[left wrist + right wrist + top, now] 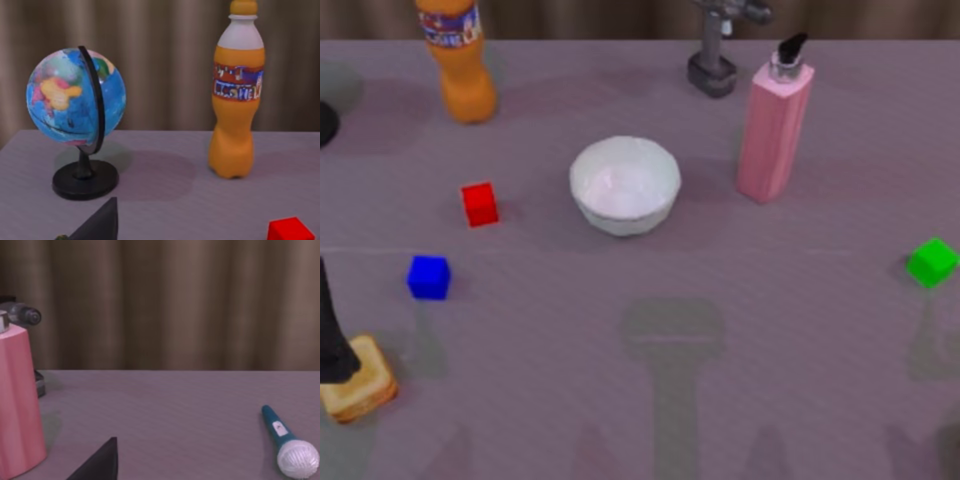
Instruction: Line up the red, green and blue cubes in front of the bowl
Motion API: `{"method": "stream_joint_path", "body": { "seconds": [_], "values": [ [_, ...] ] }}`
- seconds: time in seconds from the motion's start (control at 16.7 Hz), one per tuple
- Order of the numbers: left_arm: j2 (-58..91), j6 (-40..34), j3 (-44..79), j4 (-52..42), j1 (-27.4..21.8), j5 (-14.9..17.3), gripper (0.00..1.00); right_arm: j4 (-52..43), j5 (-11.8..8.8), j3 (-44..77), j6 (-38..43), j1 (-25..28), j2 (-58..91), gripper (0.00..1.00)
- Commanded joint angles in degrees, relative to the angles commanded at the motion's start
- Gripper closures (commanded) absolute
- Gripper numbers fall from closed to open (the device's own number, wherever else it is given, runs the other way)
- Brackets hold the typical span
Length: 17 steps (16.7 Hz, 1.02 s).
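A white bowl point(625, 186) sits mid-table. The red cube point(479, 204) and blue cube point(428, 277) lie to its left, the green cube point(932, 262) far right. Neither gripper's finger state can be told.

Overhead camera; two low, curtain-facing wrist cameras
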Motion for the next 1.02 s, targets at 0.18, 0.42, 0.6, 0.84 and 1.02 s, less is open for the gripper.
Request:
{"method": "stream_joint_path", "body": {
  "seconds": [0.18,0.42,0.6,0.84,1.02],
  "values": [
    [0.43,0.13,0.34,-0.29,-0.06,0.04,0.0,0.0,0.0,0.0,0.0,0.0,0.0,0.0],
    [7.08,2.29,5.25,-4.85,-0.82,0.55,0.0,0.0,0.0,0.0,0.0,0.0,0.0,0.0],
    [17.12,5.95,12.09,-11.82,-1.95,1.2,0.0,0.0,0.0,0.0,0.0,0.0,0.0,0.0],
    [36.9,13.66,25.13,-24.94,-3.97,1.91,0.0,0.0,0.0,0.0,0.0,0.0,0.0,0.0],
    [55.01,21.07,37.46,-36.32,-5.62,2.09,0.0,0.0,0.0,0.0,0.0,0.0,0.0,0.0]
  ]
}}
